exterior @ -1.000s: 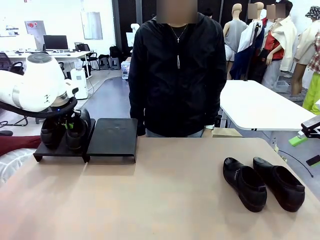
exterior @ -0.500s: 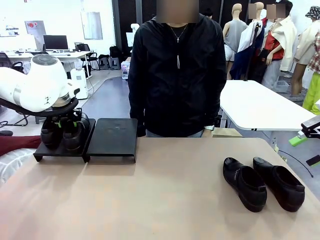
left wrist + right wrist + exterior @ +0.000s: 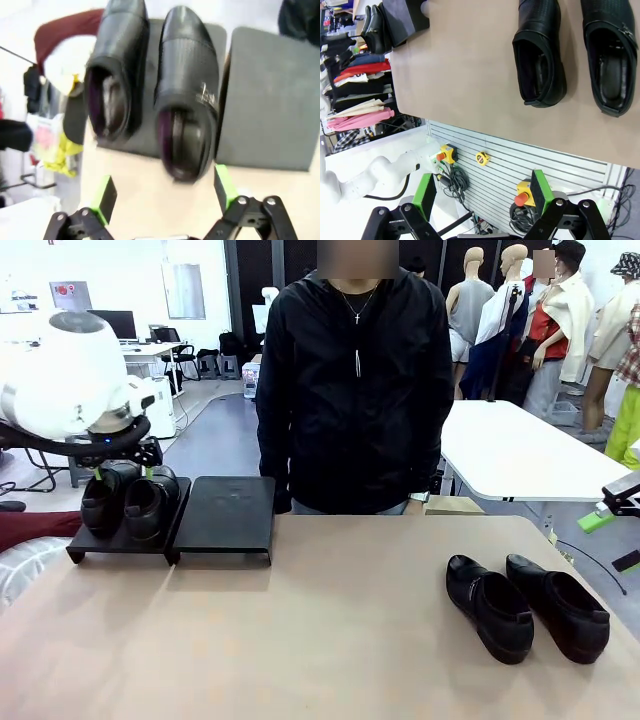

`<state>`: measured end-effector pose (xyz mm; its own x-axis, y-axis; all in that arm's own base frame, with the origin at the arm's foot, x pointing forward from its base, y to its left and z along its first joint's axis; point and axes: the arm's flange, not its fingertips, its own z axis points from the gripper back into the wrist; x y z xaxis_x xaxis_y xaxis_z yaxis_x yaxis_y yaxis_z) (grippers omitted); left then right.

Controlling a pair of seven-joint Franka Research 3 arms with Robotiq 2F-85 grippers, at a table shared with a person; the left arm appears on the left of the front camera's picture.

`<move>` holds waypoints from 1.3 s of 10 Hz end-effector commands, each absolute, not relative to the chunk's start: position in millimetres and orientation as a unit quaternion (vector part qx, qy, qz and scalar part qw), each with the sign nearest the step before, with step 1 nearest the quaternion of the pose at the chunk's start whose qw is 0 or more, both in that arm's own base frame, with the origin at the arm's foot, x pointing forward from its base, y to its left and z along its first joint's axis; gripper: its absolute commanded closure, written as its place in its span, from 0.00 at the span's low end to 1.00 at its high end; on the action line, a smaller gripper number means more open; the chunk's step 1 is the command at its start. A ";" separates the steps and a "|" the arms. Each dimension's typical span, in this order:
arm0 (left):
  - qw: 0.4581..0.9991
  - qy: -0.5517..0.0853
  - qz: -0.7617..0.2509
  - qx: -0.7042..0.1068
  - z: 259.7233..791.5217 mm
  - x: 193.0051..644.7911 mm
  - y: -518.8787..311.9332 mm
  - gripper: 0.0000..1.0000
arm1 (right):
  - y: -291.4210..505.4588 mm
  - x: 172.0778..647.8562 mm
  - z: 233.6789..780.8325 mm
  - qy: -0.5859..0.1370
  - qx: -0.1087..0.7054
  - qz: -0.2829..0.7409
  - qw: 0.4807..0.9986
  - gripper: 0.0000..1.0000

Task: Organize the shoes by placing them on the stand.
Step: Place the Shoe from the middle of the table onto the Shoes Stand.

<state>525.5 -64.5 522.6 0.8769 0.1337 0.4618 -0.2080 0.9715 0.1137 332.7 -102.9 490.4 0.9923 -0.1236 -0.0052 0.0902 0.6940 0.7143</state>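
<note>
The left gripper (image 3: 162, 179) hangs just above the far-left part of the table (image 3: 300, 640), released: its green pads (image 3: 103, 197) stand spread with nothing between them. Directly beneath it, 2 of the shoes, one (image 3: 100, 502) on the left and one (image 3: 150, 506) on the right, sit side by side with a narrow gap between them on the stand's left platform (image 3: 115, 553); in the left wrist view their heel openings face the gripper. The right platform (image 3: 228, 510) stands just beside it, its edge against the left one. The other 2 shoes lie on the table at the near right, one (image 3: 490, 608) just left of the other (image 3: 560, 606), close together but apart, toes angled toward the far left. The right gripper (image 3: 481, 190) hangs off the table's right side, well apart from those shoes, fingers wide and gripping nothing. A person (image 3: 350, 390) in a black jacket stands at the far edge, behind the middle of the table.
</note>
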 end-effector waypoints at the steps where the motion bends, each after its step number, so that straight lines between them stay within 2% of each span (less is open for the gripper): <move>1: 0.978 -0.197 0.051 0.047 557.2 448.8 -59.6 0.00 | -103.6 332.0 492.9 -0.018 0.386 -0.059 0.921 0.00; 2: 0.983 -0.180 -0.008 -0.016 567.0 404.2 -59.0 0.00 | -103.6 332.0 492.9 -0.018 0.386 -0.059 0.921 0.00; 4: 0.955 -0.128 -0.209 -0.166 562.6 339.0 -54.9 0.00 | -103.6 332.0 492.9 -0.018 0.386 -0.059 0.921 0.00; 5: 0.947 -0.115 -0.222 -0.203 556.4 317.0 -47.8 0.00 | -103.6 332.0 492.9 -0.018 0.386 -0.059 0.921 0.00; 6: 0.932 -0.129 -0.242 -0.238 550.9 290.5 -34.0 0.00 | -103.6 332.0 492.9 -0.018 0.386 -0.059 0.921 0.00; 7: 0.917 -0.147 -0.249 -0.274 547.2 279.1 -20.2 0.00 | -103.6 332.0 492.9 -0.018 0.386 -0.059 0.921 0.00; 8: 0.916 -0.158 -0.209 -0.303 543.9 283.8 -9.9 0.00 | -103.6 332.0 492.9 -0.018 0.386 -0.059 0.921 0.00; 9: 0.932 -0.153 -0.171 -0.282 537.1 300.1 -7.3 0.00 | -103.6 332.0 492.9 -0.018 0.386 -0.059 0.921 0.00; 10: 0.913 -0.163 -0.246 -0.280 551.1 277.1 -28.3 0.00 | -103.6 332.0 492.9 -0.018 0.386 -0.059 0.921 0.00; 13: 0.913 -0.163 -0.246 -0.280 551.1 277.1 -28.3 0.00 | -103.6 332.0 492.9 -0.018 0.386 -0.059 0.921 0.00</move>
<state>277.6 -31.3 549.8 0.8384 -0.3452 0.4217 0.5191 0.7417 -0.4248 332.9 -103.0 490.4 0.9923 -0.1237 -0.0057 0.0906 0.6940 0.7143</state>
